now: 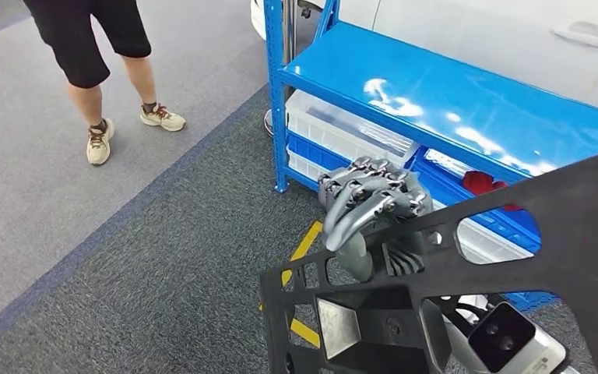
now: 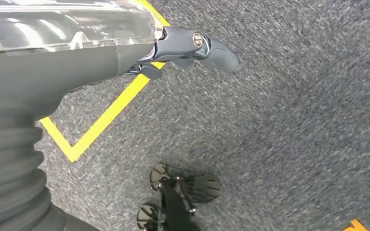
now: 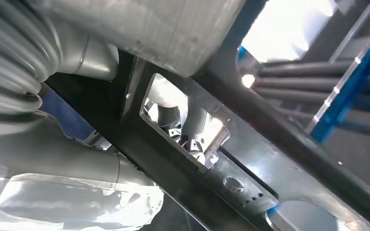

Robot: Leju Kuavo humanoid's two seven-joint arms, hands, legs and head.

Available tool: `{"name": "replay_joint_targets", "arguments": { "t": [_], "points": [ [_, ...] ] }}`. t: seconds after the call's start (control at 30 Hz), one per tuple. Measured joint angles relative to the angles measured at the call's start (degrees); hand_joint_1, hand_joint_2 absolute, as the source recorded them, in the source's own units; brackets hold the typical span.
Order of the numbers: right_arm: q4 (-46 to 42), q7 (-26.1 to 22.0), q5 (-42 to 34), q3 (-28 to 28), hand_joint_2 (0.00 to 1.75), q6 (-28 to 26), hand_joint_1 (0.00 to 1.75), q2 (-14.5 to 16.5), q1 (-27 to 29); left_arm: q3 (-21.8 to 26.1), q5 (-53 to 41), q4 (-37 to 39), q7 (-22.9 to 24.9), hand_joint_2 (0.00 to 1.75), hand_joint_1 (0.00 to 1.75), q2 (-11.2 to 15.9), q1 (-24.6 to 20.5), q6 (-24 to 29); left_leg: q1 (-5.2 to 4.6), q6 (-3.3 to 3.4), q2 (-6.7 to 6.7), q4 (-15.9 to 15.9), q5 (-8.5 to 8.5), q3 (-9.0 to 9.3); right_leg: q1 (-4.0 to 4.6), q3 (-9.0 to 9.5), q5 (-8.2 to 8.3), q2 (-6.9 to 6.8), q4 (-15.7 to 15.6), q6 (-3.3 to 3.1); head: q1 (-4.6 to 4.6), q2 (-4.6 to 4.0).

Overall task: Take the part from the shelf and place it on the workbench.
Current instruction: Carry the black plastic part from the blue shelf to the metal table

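A: Head view is showing the right hand (image 1: 374, 204) curling its fingers over the top edge of the part (image 1: 514, 273), a big black plate with cut-outs, which is hanging in front of the robot, off the shelf (image 1: 452, 101) and just beside it.

B: And the left hand (image 2: 192, 50)?

A: It is hanging over the carpet (image 2: 279, 120) near the yellow line (image 2: 101, 120), holding nothing. Its fingers are spread, not curled.

B: So one hand is carrying a wide plate by one edge. What is looking risky?

A: Probably the plate is wanting to swing or twist about that single grip. If the robot is turning towards the workbench, a far corner could be striking the shelf post or the bins (image 1: 342, 128) below.

B: Slipping too?

A: Possibly. In the right wrist view the fingers (image 3: 183, 122) are showing through a cut-out, hooking rather than clamping, so a jolt while walking could be working the plate loose.

B: The person (image 1: 97, 47)?

A: Standing well apart on the grey floor, though a swinging plate is needing that room.
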Motion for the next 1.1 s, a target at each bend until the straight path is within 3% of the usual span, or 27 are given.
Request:
{"name": "replay_joint_targets", "arguments": {
  "t": [0.07, 0.13, 0.2, 0.23, 0.27, 0.3, 0.37, 0.43, 0.5, 0.57, 0.6, 0.63, 0.7, 0.77, 0.8, 0.83, 0.87, 0.93, 1.0, 1.07, 1.1],
  "points": [
    [0.0, 1.0, -0.2, 0.3, 1.75, -0.6, 1.75, -0.1, -0.8, 0.0, -0.4, 0.0, 0.1, 1.75, 0.00, -0.1, 0.1, -0.5, 0.17, 0.79, -1.33, -0.2, 0.19, -0.18, -0.08, 0.17, -0.35, -0.46, 0.1, 0.59, 0.01, -0.01],
    [-0.1, 1.9, -0.3, 0.6, 1.75, -1.4, 1.75, -0.1, -1.4, 0.0, -0.7, 0.0, 0.7, 1.75, 0.00, -0.3, 0.2, -0.8, 0.41, 1.42, -2.51, -0.5, 0.47, -0.06, -0.46, -0.67, -2.19, 2.10, 2.5, 1.15, 0.01, 0.00],
    [-0.1, 2.8, 0.1, 0.9, 1.75, -1.9, 1.75, -0.1, -1.4, 0.0, -0.9, 0.0, 1.4, 1.75, 0.00, -0.6, 0.0, -0.8, 0.47, 1.79, -3.79, -0.6, 0.63, -0.10, -0.74, -3.89, -5.77, 5.27, 9.3, 1.36, 0.01, 0.00],
    [-0.1, 3.2, 0.4, 1.1, 1.75, -2.1, 1.75, -0.2, -1.3, 0.0, -1.0, 0.0, 1.7, 1.75, 0.00, -0.8, -0.1, -0.7, 0.44, 1.90, -4.54, -0.6, 0.66, -0.15, -0.76, -5.85, -7.26, 5.87, 13.2, 1.40, 0.01, 0.00],
    [-0.1, 3.5, 0.8, 1.3, 1.75, -2.1, 1.75, -0.2, -1.2, 0.0, -1.1, 0.1, 1.9, 1.75, 0.00, -1.1, -0.1, -0.6, 0.41, 1.94, -5.37, -0.5, 0.67, -0.17, -0.78, -7.28, -7.82, 6.09, 15.9, 1.43, 0.01, 0.00],
    [-0.1, 3.7, 1.1, 1.6, 1.75, -2.2, 1.75, -0.2, -1.1, 0.0, -1.1, 0.1, 2.0, 1.75, 0.00, -1.3, -0.1, -0.5, 0.40, 1.93, -6.21, -0.4, 0.66, -0.18, -0.80, -7.77, -7.25, 6.18, 16.5, 1.42, 0.01, 0.00],
    [0.0, 3.9, 1.9, 2.1, 1.75, -2.5, 1.75, -0.2, -1.3, 0.0, -1.2, 0.1, 2.0, 1.75, 0.00, -1.9, -0.1, -0.5, 0.43, 1.82, -7.90, -0.1, 0.60, -0.14, -0.92, -5.68, -3.30, 6.88, 11.3, 1.21, 0.02, 0.01],
    [0.1, 4.2, 2.4, 2.7, 1.75, -2.7, 1.75, -0.2, -1.7, 0.0, -1.2, 0.1, 2.0, 1.75, 0.00, -2.6, -0.2, -0.9, 0.39, 1.47, -9.47, 0.3, 0.53, -0.41, -1.21, -2.62, -0.20, 9.61, 4.1, 0.96, 0.01, 0.00],
    [0.3, 4.5, 2.7, 3.3, 1.75, -2.7, 1.75, 0.1, -2.2, 0.0, -1.0, 0.1, 1.9, 1.75, 0.00, -3.1, -0.4, -1.2, 0.54, 0.83, -10.77, 0.5, 0.69, -0.97, -1.21, -1.53, 0.26, 11.25, 1.3, 0.83, 0.01, 0.00],
    [0.7, 5.1, 2.9, 4.1, 1.75, -2.7, 1.75, 0.7, -3.0, 0.0, -0.7, 0.2, 1.6, 1.75, 0.00, -3.5, -0.2, -1.3, 0.85, 0.04, -11.85, 0.3, 0.95, -1.37, -1.13, -1.46, 0.40, 10.20, 1.0, 0.42, 0.00, 0.01],
    [0.9, 5.4, 2.9, 4.4, 1.75, -2.7, 1.75, 1.1, -3.7, 0.1, -0.6, 0.2, 1.5, 1.75, 0.00, -3.7, -0.1, -1.3, 0.79, -0.30, -11.25, 0.5, 0.84, -1.57, -1.18, -1.28, 0.55, 9.51, 0.7, 0.08, 0.01, 0.01],
    [1.1, 5.8, 2.8, 4.8, 1.75, -2.8, 1.75, 1.5, -4.3, 0.1, -0.5, 0.2, 1.4, 1.75, 0.00, -3.9, 0.0, -1.3, 0.72, -0.58, -9.85, 1.5, 0.21, -2.05, -1.29, -1.09, 0.70, 8.77, 0.3, -0.27, 0.00, 0.00],
    [1.4, 6.2, 2.2, 5.4, 1.75, -3.0, 1.75, 2.0, -5.4, 0.3, -0.3, 0.2, 1.3, 1.75, 0.00, -4.0, -0.2, -1.2, 0.57, -0.99, -6.05, 6.8, -2.73, -4.53, -1.20, -0.76, 0.81, 6.99, -0.1, -0.78, -0.02, 0.00],
    [1.8, 6.3, 1.1, 6.0, 1.75, -3.6, 1.75, 2.1, -6.3, 0.4, -0.3, 0.2, 1.3, 1.75, 0.00, -4.0, -0.5, -1.0, 0.71, -1.28, -4.43, 13.8, -5.60, -7.79, -0.98, -0.71, 0.69, 5.11, -0.1, -1.03, -0.03, 0.00],
    [1.9, 6.1, 0.5, 6.3, 1.75, -4.0, 1.75, 2.1, -6.6, 0.5, -0.3, 0.2, 1.4, 1.75, 0.00, -4.0, -0.5, -0.8, 0.77, -1.34, -4.14, 15.3, -5.75, -8.45, -0.91, -0.68, 0.61, 4.22, 0.0, -1.05, -0.03, 0.00],
    [2.1, 5.7, 0.1, 6.5, 1.75, -4.3, 1.75, 2.1, -6.8, 0.6, -0.3, 0.2, 1.6, 1.75, 0.00, -4.0, -0.4, -0.5, 0.81, -1.35, -3.90, 14.6, -4.86, -7.97, -0.87, -0.63, 0.50, 3.40, 0.0, -1.02, -0.03, 0.00],
    [2.2, 5.3, -0.3, 6.7, 1.75, -4.6, 1.75, 2.1, -7.0, 0.6, -0.3, 0.2, 1.7, 1.75, 0.00, -4.0, -0.3, -0.2, 0.82, -1.28, -3.46, 11.9, -3.23, -6.43, -0.84, -0.51, 0.36, 2.65, 0.0, -0.93, -0.03, 0.00],
    [2.4, 4.5, -0.7, 7.0, 1.75, -4.9, 1.75, 2.1, -7.2, 0.8, -0.2, 0.2, 1.8, 1.75, 0.00, -3.9, -0.2, 0.4, 0.44, -0.77, -1.05, 4.4, -0.36, -2.36, -0.58, -0.27, 0.02, 1.34, 0.2, -0.57, -0.03, 0.01],
    [2.4, 4.1, -0.8, 7.3, 1.75, -4.9, 1.75, 2.0, -7.3, 0.9, -0.1, 0.2, 1.8, 1.75, 0.00, -3.9, -0.4, 0.6, -0.09, 0.11, 0.57, 0.5, 0.35, -0.54, -0.16, -0.15, -0.24, 0.14, 0.2, -0.09, -0.02, 0.01],
    [2.5, 4.0, -0.8, 7.5, 1.75, -5.0, 1.75, 2.0, -7.4, 1.0, -0.1, 0.2, 1.5, 1.75, 0.00, -3.8, -0.4, 0.3, -0.24, 0.89, -0.43, 0.3, 0.31, -0.69, 0.05, 0.02, -0.38, -1.08, 0.1, 0.41, -0.01, 0.01],
    [2.5, 3.9, -0.8, 7.6, 1.75, -5.0, 1.75, 2.0, -7.3, 1.0, -0.2, 0.2, 1.4, 1.75, 0.00, -3.8, -0.2, 0.0, -0.13, 1.21, -1.11, 0.1, 0.43, -0.67, -0.05, 0.07, -0.73, -0.76, 0.4, 0.72, -0.01, 0.00]
  ]
}}
